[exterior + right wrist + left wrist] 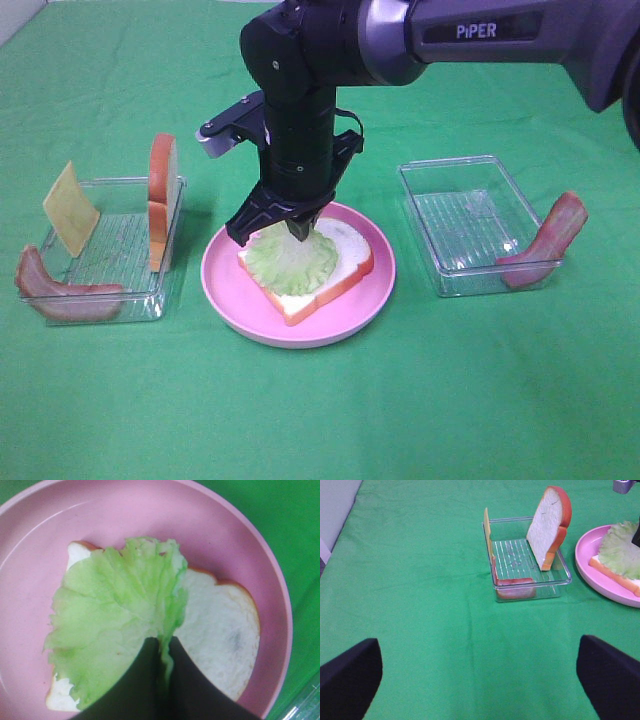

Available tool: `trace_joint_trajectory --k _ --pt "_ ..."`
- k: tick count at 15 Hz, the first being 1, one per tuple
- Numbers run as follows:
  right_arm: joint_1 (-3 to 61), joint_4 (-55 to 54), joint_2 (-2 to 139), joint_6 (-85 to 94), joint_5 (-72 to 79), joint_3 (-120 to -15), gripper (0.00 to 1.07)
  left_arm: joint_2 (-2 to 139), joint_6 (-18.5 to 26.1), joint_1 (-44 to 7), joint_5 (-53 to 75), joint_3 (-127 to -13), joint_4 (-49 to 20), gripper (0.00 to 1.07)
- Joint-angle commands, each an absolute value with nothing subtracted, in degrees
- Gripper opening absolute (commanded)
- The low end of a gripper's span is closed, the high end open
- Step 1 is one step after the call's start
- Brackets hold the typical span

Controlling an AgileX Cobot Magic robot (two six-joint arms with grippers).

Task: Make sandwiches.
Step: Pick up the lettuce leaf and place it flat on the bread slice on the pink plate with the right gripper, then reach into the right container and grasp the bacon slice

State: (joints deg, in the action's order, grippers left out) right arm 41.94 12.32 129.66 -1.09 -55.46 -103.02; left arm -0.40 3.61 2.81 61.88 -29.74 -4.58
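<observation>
On the green cloth the round pink plate carries a bread slice lying flat with the lettuce leaf spread on it. The right gripper is pinched tight on that leaf's edge from above. The left gripper, jaws wide apart and holding nothing, hangs over bare cloth near the left tray, where the second bread slice stands on edge.

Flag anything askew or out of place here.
The right bacon strip pokes over the right tray at its outer corner, partly outside. The lettuce is bunched up where the right gripper pinches it. Nothing looks spilled.
</observation>
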Motion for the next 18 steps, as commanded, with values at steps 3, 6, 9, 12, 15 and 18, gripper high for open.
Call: trace_joint_trajectory --k 3,6,9,12,15,18 --pt "42.0 12.8 129.8 -1.9 -55.5 -102.9 0.32 -0.5 3.6 3.1 61.8 -29.7 -4.9 1.0" --pt "42.0 13.8 129.8 -1.8 -55.5 -102.9 0.94 -0.5 3.6 3.1 61.8 -29.7 -4.9 1.0" --pt "42.0 16.9 129.8 -2.6 -56.9 -102.9 0.97 -0.5 3.6 3.1 61.8 -29.7 -4.9 1.0" --pt "42.0 17.9 129.0 -3.3 -58.3 -102.9 0.97 -0.5 3.6 3.1 61.8 -29.7 -4.9 1.0" --pt "42.0 22.2 124.7 -3.4 -61.2 -103.0 0.97 -0.5 3.6 3.1 61.8 -29.7 -4.9 1.0" --pt "40.9 25.1 121.0 -4.9 -62.8 -103.0 0.97 -0.5 3.6 3.1 61.8 -29.7 -4.9 1.0"
